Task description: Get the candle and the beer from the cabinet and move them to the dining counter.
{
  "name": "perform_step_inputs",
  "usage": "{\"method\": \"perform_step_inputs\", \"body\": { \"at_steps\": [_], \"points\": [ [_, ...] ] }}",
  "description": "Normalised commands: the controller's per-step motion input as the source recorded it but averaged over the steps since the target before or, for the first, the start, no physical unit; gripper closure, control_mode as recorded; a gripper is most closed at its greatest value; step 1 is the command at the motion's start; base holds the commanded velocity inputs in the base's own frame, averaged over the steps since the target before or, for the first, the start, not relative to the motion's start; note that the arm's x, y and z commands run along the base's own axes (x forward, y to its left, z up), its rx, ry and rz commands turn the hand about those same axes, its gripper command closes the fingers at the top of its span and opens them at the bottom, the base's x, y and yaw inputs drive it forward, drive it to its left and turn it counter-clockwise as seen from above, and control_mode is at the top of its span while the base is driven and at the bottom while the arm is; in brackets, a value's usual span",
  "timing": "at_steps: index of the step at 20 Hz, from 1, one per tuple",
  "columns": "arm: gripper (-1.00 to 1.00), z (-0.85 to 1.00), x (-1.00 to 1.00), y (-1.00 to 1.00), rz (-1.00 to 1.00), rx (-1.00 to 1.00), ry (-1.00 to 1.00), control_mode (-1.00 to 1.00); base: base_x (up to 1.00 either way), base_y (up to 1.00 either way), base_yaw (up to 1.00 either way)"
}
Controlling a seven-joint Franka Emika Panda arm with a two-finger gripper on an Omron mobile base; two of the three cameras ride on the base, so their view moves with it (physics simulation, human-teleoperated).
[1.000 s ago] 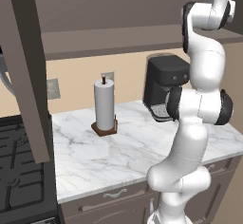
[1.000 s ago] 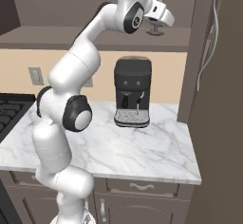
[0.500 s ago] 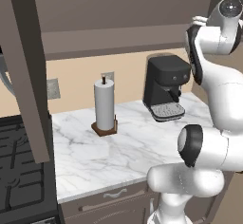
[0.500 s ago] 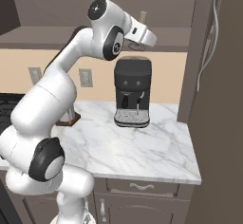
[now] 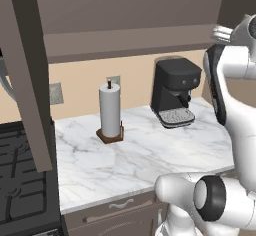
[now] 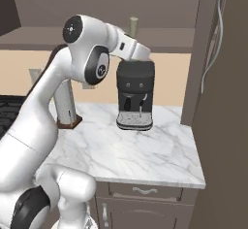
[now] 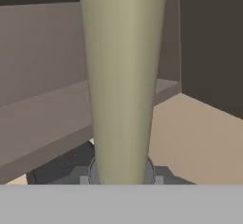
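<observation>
The candle (image 7: 122, 83) is standing upright dead ahead of the pincer, its long axis running straight up, apparently carried just outside the cabinet (image 7: 42, 61); whether the pincer is clenching it I cannot tell.

arm (image 6: 58, 102): glossy white rounded shells | joints: dark grey bands (round black end caps) | small dark markings

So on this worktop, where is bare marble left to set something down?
The worktop is bare in front of the paper-towel roll and the coffee machine, and in the strip between them. Along the back wall those two crowd it. The stove borders its left.
</observation>
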Motion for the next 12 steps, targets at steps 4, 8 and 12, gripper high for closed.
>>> {"method": "perform_step_inputs", "body": {
  "at_steps": [4,8,12],
  "points": [
    [1.0,0.03,-1.0,0.4,0.01,-0.05,0.07,-1.0,0.0,0.0,0.0],
    [1.0,-0.16,-1.0,0.58,0.05,-0.07,0.03,-1.0,0.0,0.0,0.0],
    [1.0,-0.32,-1.0,0.6,0.06,-0.03,0.0,-1.0,0.0,0.0,0.0]
  ]
}}
